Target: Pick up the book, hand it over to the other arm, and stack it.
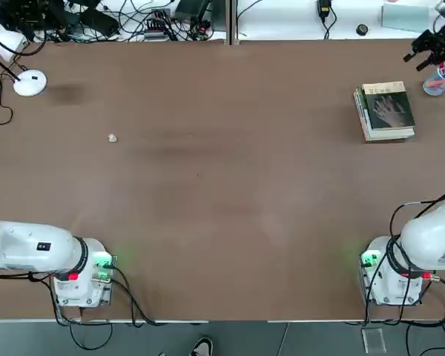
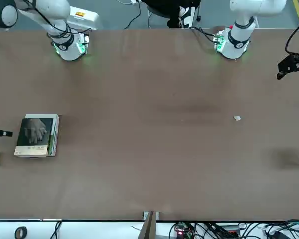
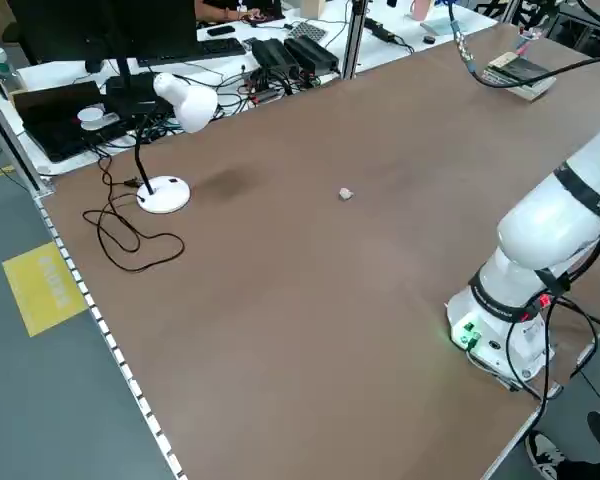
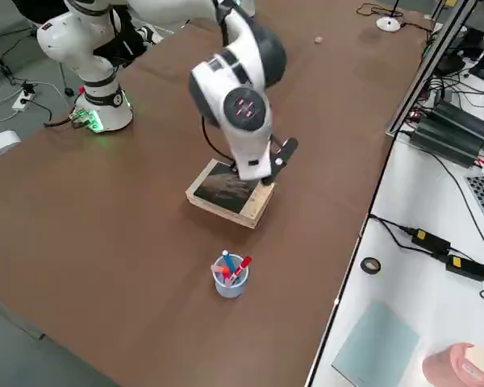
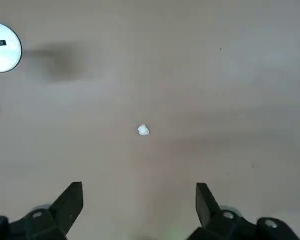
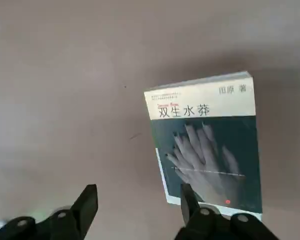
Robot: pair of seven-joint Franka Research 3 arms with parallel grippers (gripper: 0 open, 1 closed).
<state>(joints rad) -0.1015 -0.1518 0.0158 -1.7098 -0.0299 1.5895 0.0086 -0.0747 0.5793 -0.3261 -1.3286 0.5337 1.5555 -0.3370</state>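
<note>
Both pairs of jaws stand apart and hold nothing. The right gripper (image 6: 135,210) hangs above the table (image 1: 222,185) at its far right part, over the near-left edge of the book (image 6: 207,145); in its wrist view one finger (image 6: 190,202) overlaps the book's corner and the other is over bare table. The book (image 1: 388,108) lies flat, cover up, on top of another book (image 2: 54,137), whose edges show along one side under it, so the two make a small stack. The pale hand on the cover and the tan band with text along one edge are plain. Just beyond the stack, near the table's right edge, stands a cup (image 4: 229,278) of pens. The left gripper (image 5: 140,210) is over the table's left part, above a small white scrap (image 5: 143,130) that lies alone on the brown top. Farther left and back stands a white lamp (image 3: 175,105) on its round base, its cable looped beside it
</note>
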